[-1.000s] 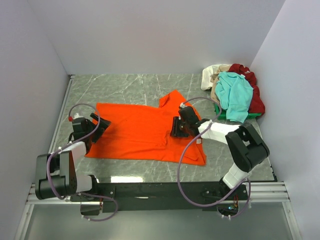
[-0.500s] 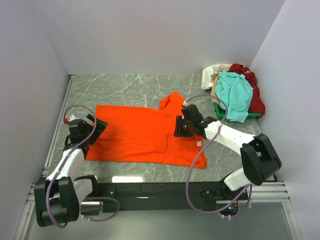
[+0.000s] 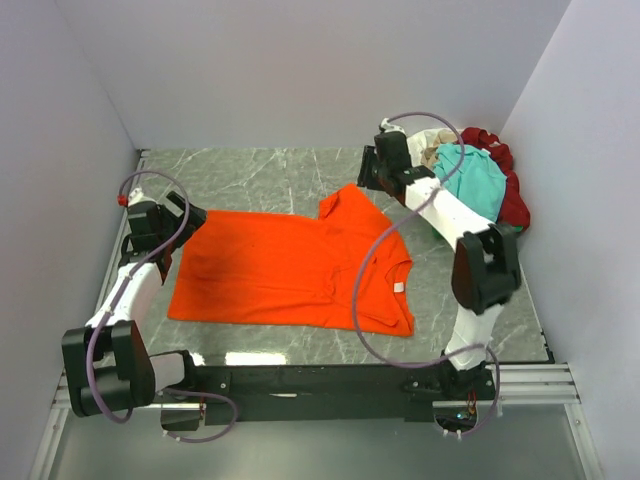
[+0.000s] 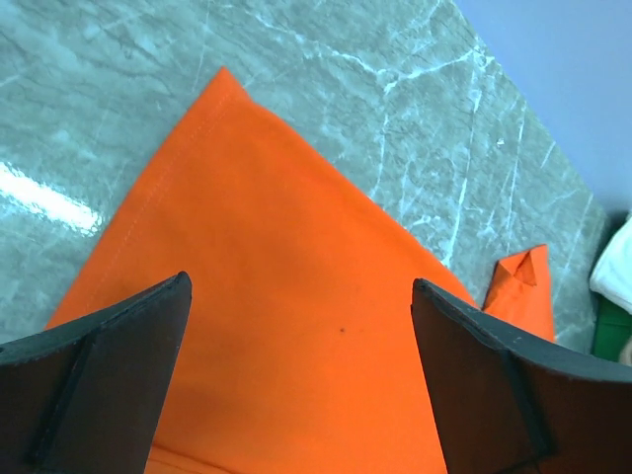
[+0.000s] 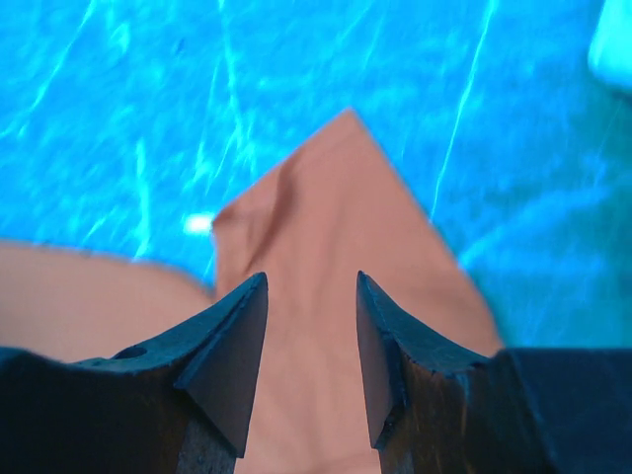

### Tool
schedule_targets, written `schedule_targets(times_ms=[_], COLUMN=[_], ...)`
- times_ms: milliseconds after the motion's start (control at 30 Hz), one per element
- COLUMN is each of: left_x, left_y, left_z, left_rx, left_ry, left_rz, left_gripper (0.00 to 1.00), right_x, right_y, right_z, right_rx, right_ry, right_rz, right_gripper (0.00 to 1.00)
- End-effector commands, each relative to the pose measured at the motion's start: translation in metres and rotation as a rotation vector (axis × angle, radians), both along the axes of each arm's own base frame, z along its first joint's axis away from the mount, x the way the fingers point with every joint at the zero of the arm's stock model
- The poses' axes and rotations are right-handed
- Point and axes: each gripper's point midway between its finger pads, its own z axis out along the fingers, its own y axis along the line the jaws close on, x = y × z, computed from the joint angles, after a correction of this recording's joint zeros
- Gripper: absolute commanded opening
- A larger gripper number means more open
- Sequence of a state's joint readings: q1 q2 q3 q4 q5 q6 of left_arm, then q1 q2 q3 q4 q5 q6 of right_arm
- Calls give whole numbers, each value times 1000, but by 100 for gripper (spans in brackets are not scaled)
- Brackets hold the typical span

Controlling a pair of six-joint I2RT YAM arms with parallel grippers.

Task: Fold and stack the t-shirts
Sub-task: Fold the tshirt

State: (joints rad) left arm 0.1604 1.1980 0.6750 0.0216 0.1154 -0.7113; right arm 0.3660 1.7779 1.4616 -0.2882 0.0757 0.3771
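Grey marbled worktop (image 3: 260, 170) is carrying one orange t-shirt (image 3: 280, 270) spread flat, with both arms reaching over its near edge.

Lying near the middle of the worktop, the orange t-shirt is pointing its hem to the left and its neck, with a small white label (image 3: 398, 287), to the right, while one sleeve is sticking out toward the far wall. The left fingers (image 3: 180, 222) are hanging wide apart above the shirt's far left corner, gripping nothing. The right fingers (image 3: 375, 172) are standing narrowly parted above the tip of that far sleeve, and no cloth is held between them. In the far right corner a teal shirt (image 3: 470, 185), a dark red shirt (image 3: 510, 200) and a cream shirt (image 3: 425, 145) are lying heaped together, well apart from the orange one.
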Motion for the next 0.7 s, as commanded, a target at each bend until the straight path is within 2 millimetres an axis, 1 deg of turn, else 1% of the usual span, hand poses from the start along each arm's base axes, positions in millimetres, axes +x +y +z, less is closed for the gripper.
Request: schedule_targets(times_ms=[0, 33, 67, 100, 133, 167, 200, 233, 267, 300, 333, 367, 400, 433, 467, 500, 533, 567, 600, 633, 667], left_x=[16, 19, 19, 21, 23, 23, 24, 25, 25, 25, 26, 27, 29, 30, 34, 38, 40, 45, 47, 50, 54], left_y=[9, 9, 9, 10, 10, 11, 11, 12, 11, 12, 12, 12, 13, 13, 14, 16, 16, 18, 20, 20, 23], left_z=[25, 26, 26, 28, 26, 24, 24, 23, 23, 21, 20, 21, 18, 16, 19, 11, 8, 10, 2, 0, 1], left_rx=[75, 82, 83, 87, 90, 94, 96, 98, 99, 101, 103, 106, 112, 115, 119, 125, 125, 133, 138, 142, 150], left_ry=[-78, -87, -87, -90, -84, -77, -77, -77, -78, -75, -75, -78, -69, -61, -61, -36, -24, -23, 2, 8, 8], left_rz=[-8, -11, -16, -17, -18, -17, -18, -17, -19, -21, -22, -23, -23, -27, -30, -33, -35, -34, -34, -35, -27], left_gripper=[99, 99, 99, 99, 100, 100, 100, 99, 100, 100, 99, 99, 100, 99, 99, 99, 100, 99, 99, 100, 99], right_x=[42, 56, 64, 71, 82, 86, 90, 97, 98, 101, 104, 105, 107, 110, 109, 110, 110, 111, 112, 111, 110], right_y=[-8, -6, -7, -8, -4, -4, -3, 0, 1, -2, -1, 1, -1, 0, -1, 0, 0, 0, 1, 1, 3], right_z=[-9, 3, -19, -24, -14, -36, -40, -37, -53, -57, -56, -69, -72, -71, -81, -82, -84, -90, -89, -97, -100], right_rx=[-75, -70, -94, -98, -89, -105, -110, -106, -115, -116, -113, -114, -113, -109, -113, -109, -104, -101, -94, -96, -96], right_ry=[-32, -63, -28, -20, -43, 3, 11, 1, 30, 38, 39, 64, 73, 69, 90, 96, 100, 114, 114, 132, 139], right_rz=[-18, -23, -19, -20, -14, -11, -7, -2, 7, 3, 8, 18, 18, 17, 19, 25, 29, 29, 36, 40, 44], right_gripper=[48, 48, 48, 48, 48, 48, 48, 48, 48, 48, 48, 48, 48, 48, 48, 48, 48, 48, 49, 49, 49])
